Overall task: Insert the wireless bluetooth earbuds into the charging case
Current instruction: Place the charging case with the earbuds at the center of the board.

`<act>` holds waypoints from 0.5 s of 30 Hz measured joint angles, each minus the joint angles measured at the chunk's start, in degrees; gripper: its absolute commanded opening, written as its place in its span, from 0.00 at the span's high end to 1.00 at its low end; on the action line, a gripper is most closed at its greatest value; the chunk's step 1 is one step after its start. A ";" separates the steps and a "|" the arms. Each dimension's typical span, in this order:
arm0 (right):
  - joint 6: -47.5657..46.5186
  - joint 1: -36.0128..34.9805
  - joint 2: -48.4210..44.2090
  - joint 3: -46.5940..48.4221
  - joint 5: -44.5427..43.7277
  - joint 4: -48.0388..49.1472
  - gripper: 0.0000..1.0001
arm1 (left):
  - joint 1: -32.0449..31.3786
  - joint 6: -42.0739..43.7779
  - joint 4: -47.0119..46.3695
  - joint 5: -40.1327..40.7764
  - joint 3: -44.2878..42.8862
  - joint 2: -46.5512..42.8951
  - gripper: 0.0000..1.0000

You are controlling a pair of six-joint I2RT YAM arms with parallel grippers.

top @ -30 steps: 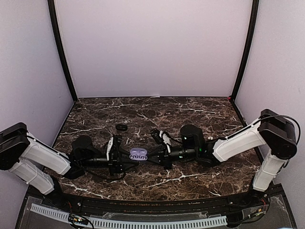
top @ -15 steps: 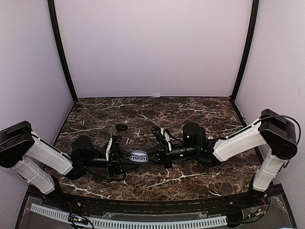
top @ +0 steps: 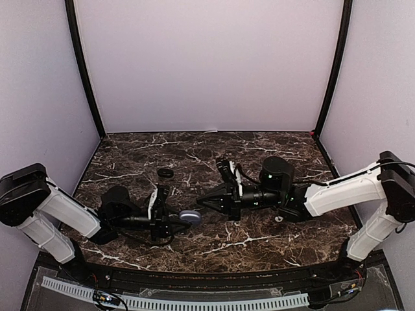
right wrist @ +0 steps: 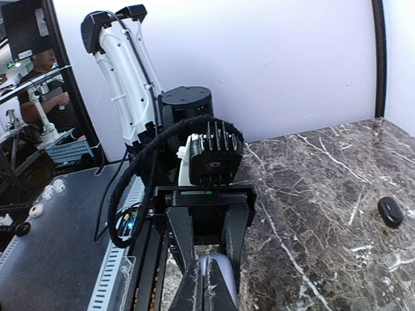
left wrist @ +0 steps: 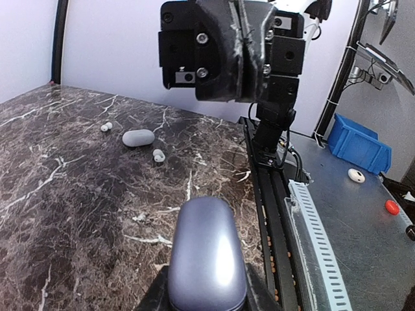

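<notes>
My left gripper (top: 183, 218) grips the closed lilac charging case (left wrist: 207, 256) by its sides, long axis pointing at my right gripper (top: 202, 203), whose fingertips are pressed together. The case's near end is cut off. White earbuds (left wrist: 158, 155) flank a grey case (left wrist: 138, 137) on the table (top: 272, 149).

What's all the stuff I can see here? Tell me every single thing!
charging case: one, shiny lavender, lid closed, gripped in the left tool
second case: one, pale grey, oval, lying on the table past the right arm
earbuds: two, white, tiny, one on each side of the second case
black case: one, black, flat on the table behind the left arm
table: one, dark brown marble with white veins
left tool: one, black, closed on the charging case
right tool: one, black, shut and holding nothing, tips close to the charging case
</notes>
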State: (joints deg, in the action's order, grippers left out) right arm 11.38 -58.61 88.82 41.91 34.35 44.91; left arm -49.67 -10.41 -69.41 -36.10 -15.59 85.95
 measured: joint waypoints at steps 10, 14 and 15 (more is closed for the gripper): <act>-2.10 1.22 -5.51 -5.03 -19.82 -6.93 1.00 | 10.60 -11.82 5.84 2.49 -0.11 -1.84 0.79; -2.25 3.02 -6.58 -5.79 -28.72 -9.88 1.00 | 14.88 -15.06 17.75 4.85 -3.48 -4.11 0.79; -2.34 3.43 -6.97 -5.92 -31.15 -10.49 1.00 | 16.13 -15.58 20.39 5.38 -4.66 -4.35 0.79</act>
State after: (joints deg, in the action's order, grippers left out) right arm 9.04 -55.18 81.84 35.99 3.20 34.41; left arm -33.54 -26.00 -49.01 -30.72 -20.25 81.60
